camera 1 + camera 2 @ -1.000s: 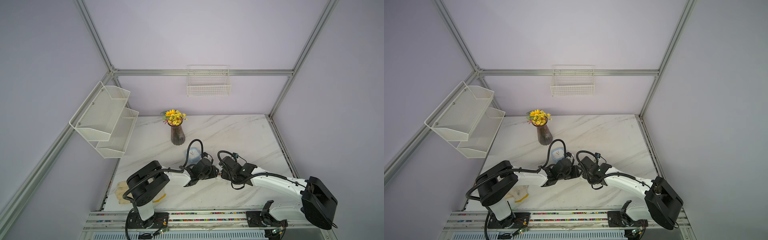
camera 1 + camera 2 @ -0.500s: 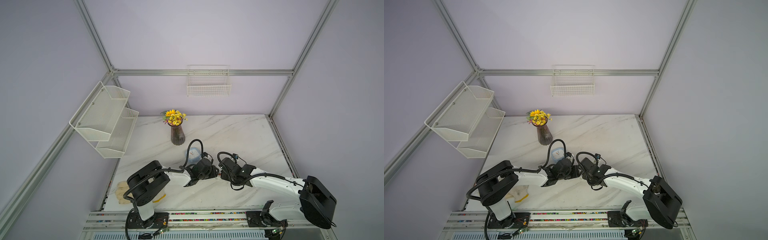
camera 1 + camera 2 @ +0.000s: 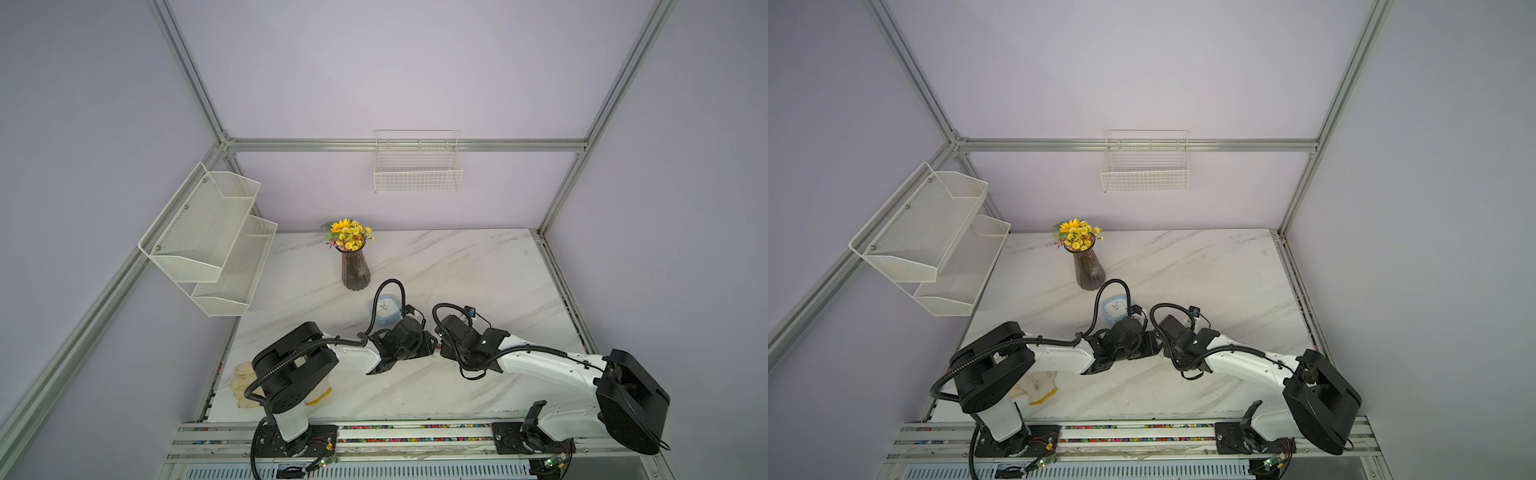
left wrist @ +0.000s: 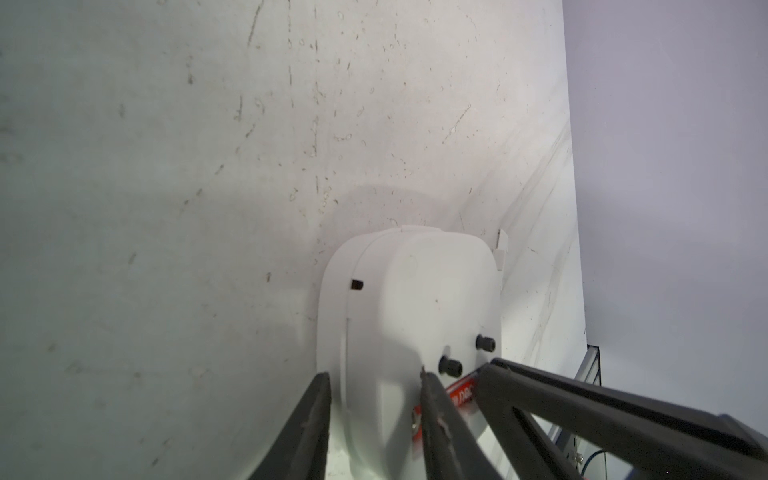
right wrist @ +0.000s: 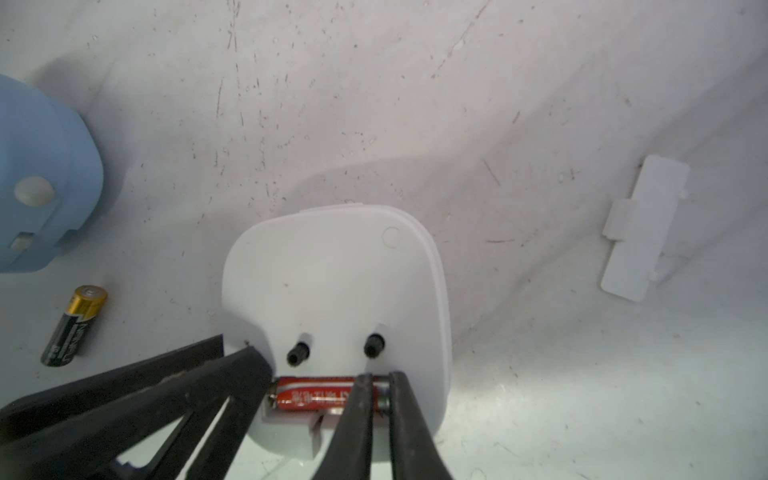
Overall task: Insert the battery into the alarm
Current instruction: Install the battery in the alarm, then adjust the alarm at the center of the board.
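Note:
The white alarm (image 5: 332, 282) lies face down on the marble table, its open battery slot facing up. A red battery (image 5: 316, 397) lies lengthways in that slot. My right gripper (image 5: 380, 377) is shut to a narrow gap, its tips resting on the battery's end. My left gripper (image 4: 372, 376) is shut on the alarm (image 4: 415, 299), one finger on each side of its body. The red battery (image 4: 461, 392) shows just past the left gripper's finger. In both top views the two wrists meet at the table's middle front and hide the alarm.
The white battery cover (image 5: 644, 228) lies loose beside the alarm. A black and gold spare battery (image 5: 75, 326) and a blue clock (image 5: 41, 178) lie on the other side; the blue clock (image 3: 386, 309) sits behind the left wrist. A flower vase (image 3: 355, 270) stands further back. A glove (image 3: 245, 384) is at the front left.
The right arm has crept slightly to the left, toward the left gripper. The left arm and the alarm have stayed put.

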Available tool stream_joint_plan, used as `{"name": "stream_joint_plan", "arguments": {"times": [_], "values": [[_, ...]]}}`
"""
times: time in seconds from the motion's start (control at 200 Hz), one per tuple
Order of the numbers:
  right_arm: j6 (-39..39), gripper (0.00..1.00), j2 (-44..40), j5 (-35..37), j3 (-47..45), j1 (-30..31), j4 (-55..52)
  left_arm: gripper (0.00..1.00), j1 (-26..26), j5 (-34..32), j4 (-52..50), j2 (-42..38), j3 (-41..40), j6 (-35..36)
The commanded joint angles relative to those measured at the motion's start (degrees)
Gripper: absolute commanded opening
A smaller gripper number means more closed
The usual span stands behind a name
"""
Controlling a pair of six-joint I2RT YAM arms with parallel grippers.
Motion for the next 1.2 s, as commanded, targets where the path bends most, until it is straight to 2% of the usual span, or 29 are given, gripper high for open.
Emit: {"name": "stream_joint_plan", "arguments": {"times": [0.0,0.14,0.275,0.37,0.53,0.695,0.79,1.05,1.195], "values": [[-0.2,0.2,-5.2,-0.3,-0.1,0.0,-0.5,0.37,0.1,-1.4,-3.2,-3.2,0.0,3.0],[-2.6,0.21,-9.9,-3.9,-0.7,0.0,0.0,0.4,1.5,-4.4,-10.5,-6.1,4.4,9.4],[-2.5,0.12,-9.4,-10.8,0.5,0.3,-4.9,0.41,4.1,-7.4,-18.0,-6.7,9.9,15.4],[-0.1,0.11,-12.1,-10.6,-2.4,1.8,-5.1,0.41,5.8,-5.8,-18.4,-5.4,12.9,17.7],[2.4,0.1,-15.7,-12.1,-8.5,2.0,0.2,0.43,6.9,-0.3,-18.3,0.3,18.5,17.8],[3.4,0.09,-10.8,-14.2,-10.7,2.0,6.3,0.46,7.0,4.0,-16.6,5.5,22.6,17.2],[3.8,0.09,-8.3,-12.5,-11.4,1.8,7.7,0.46,7.0,5.3,-15.6,7.9,24.3,17.3],[3.4,0.11,-3.3,-7.2,-9.4,0.8,10.0,0.51,7.4,7.8,-12.5,11.4,24.2,16.2],[1.3,0.11,-0.5,-7.5,-8.1,-2.3,11.9,0.54,7.5,9.8,-9.4,11.3,22.4,14.2]]}}
